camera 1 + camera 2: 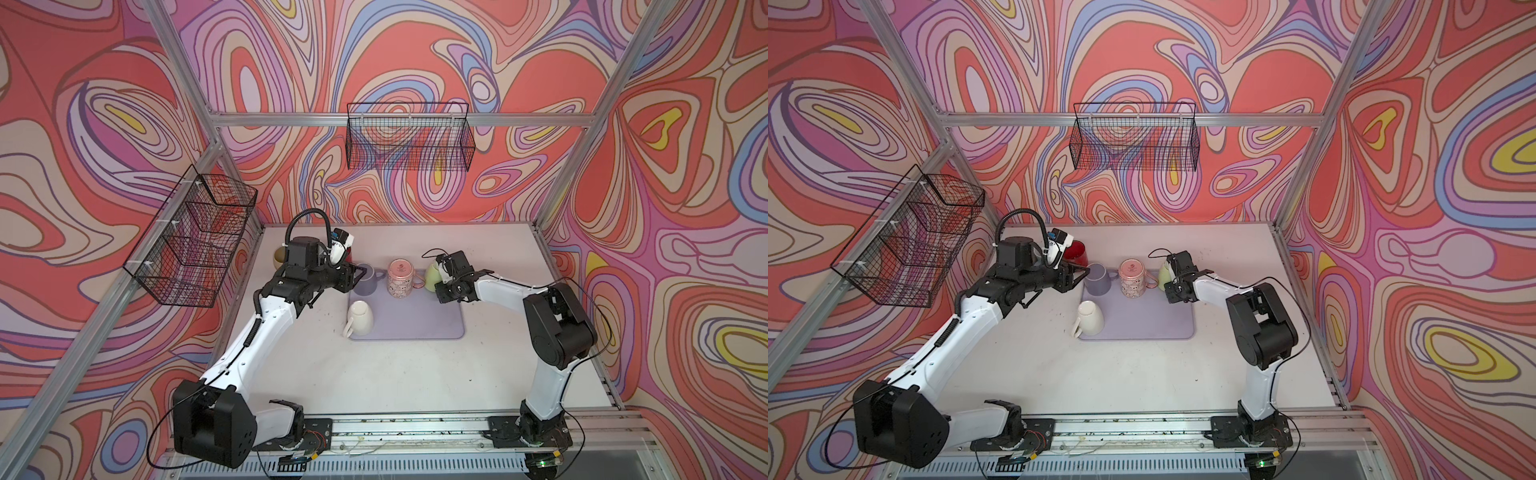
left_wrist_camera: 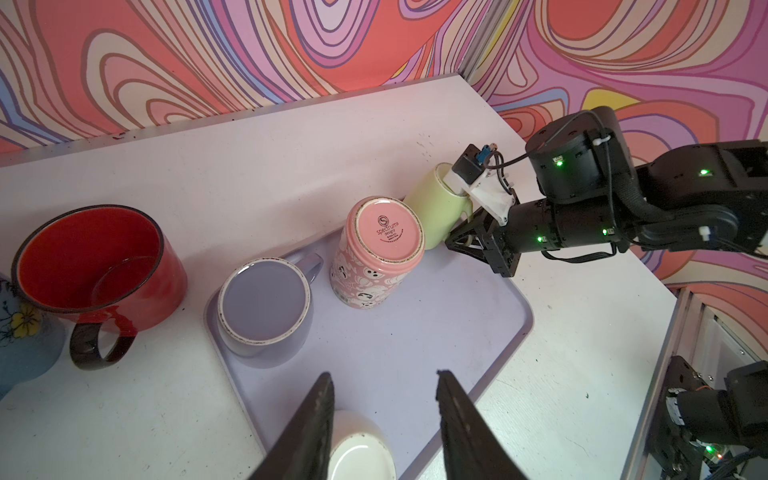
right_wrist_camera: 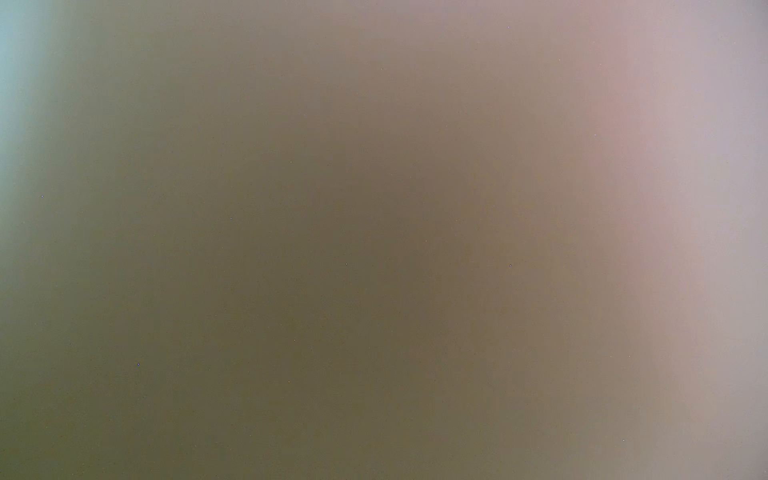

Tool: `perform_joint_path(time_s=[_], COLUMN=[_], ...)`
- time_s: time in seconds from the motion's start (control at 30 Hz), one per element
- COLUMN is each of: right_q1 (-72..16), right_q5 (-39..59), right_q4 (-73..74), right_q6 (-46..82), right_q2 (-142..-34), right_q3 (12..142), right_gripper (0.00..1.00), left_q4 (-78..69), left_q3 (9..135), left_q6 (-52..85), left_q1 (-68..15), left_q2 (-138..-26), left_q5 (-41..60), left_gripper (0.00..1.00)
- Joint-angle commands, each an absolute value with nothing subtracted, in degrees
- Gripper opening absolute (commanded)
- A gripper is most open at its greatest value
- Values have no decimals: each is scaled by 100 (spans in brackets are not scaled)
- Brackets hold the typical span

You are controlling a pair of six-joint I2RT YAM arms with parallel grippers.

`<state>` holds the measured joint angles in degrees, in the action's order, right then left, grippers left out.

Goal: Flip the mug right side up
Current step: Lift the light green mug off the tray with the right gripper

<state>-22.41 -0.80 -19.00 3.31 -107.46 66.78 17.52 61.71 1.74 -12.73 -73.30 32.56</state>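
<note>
A pale green mug (image 2: pixel 436 208) leans tilted at the far right corner of the lilac mat (image 2: pixel 415 353), bottom end raised. My right gripper (image 2: pixel 451 241) is shut on its handle. In both top views the mug (image 1: pixel 431 272) (image 1: pixel 1163 272) shows beside that wrist. The right wrist view is a brownish-green blur. My left gripper (image 2: pixel 384 376) hangs open and holds nothing, just left of a purple mug (image 1: pixel 368 279).
On the mat stand an upside-down pink patterned mug (image 2: pixel 378 257), the upside-down purple mug (image 2: pixel 266 307) and an upside-down white mug (image 1: pixel 360 318). An upright red mug (image 2: pixel 95 270) and a blue floral one (image 2: pixel 20 332) sit off it. Wire baskets (image 1: pixel 409 141) (image 1: pixel 195 237) hang on the walls.
</note>
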Motion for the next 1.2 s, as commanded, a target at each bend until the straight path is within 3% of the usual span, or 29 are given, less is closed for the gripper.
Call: perform_joint_path(time_s=[0.0,1.17], right_q1=[-2216,-2178], right_q5=[39,452], right_q4=[-2013,-2118], right_q6=[438,632], right_q2=[-10415,-8876], right_q3=[6636,7128], right_gripper=[0,0], left_q4=[1669,1552], left_q3=[6162,6176], left_q6=[151,328], left_q1=[-1309,-1320], left_q2=[-7391,-7427], left_q5=[3313,3442], left_gripper=[43,43])
